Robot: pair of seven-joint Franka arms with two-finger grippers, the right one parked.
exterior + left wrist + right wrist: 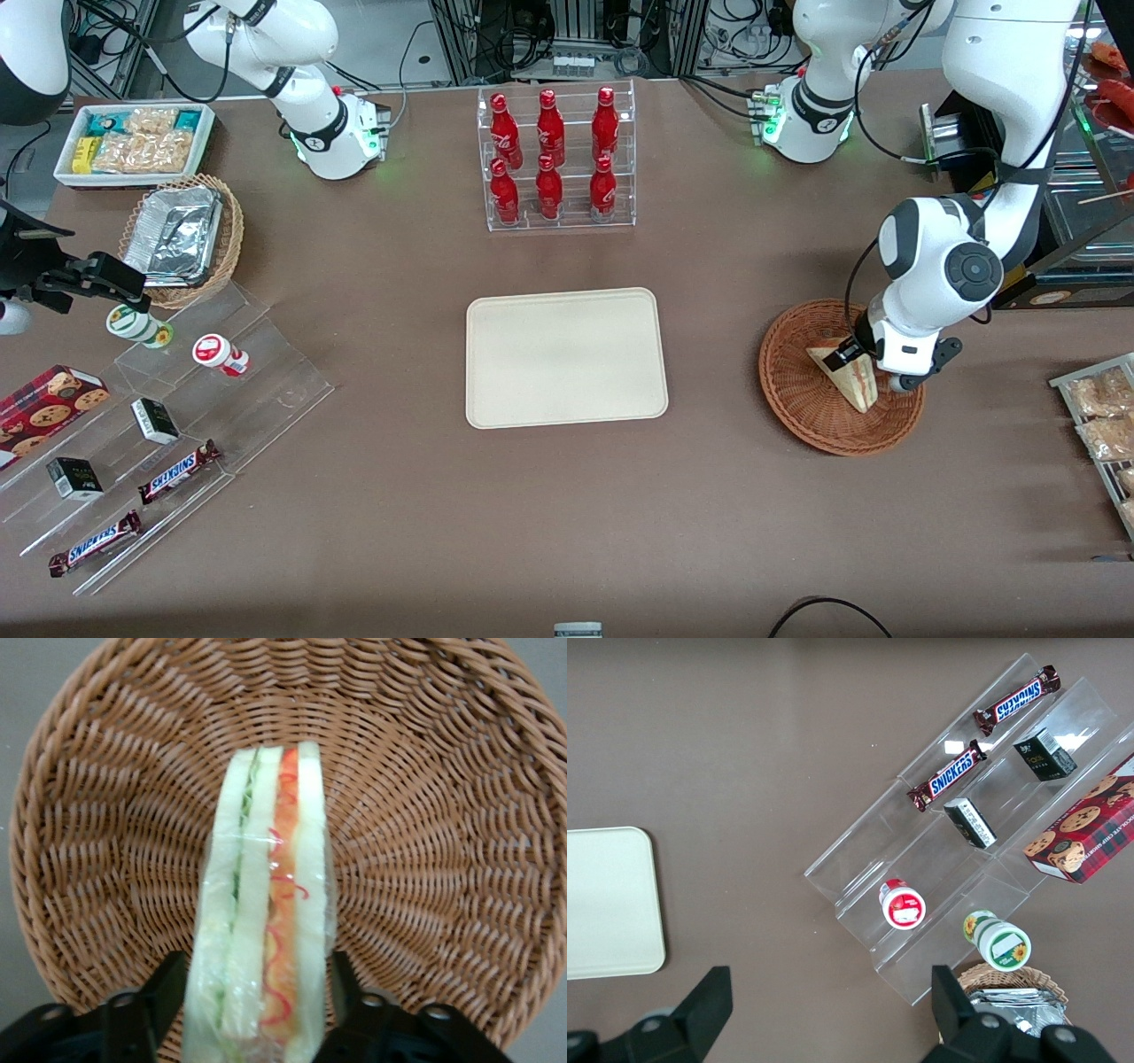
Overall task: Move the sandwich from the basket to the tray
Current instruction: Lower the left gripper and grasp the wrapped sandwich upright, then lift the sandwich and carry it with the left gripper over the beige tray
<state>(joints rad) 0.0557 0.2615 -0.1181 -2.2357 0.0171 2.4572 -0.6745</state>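
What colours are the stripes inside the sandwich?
Red-orange and green between pale bread, clearest in the left wrist view: sandwich, with the gripper around it.

Hand [257, 992] lowered, fingers apparently clamped.

Left arm [939, 266]: glossy white rounded shells, dark grey round joint cap, black bands at joints. Black cables along links. Base ring with green light. Gripper [257, 1014] over basket: black fingers [168, 992], small round screws.
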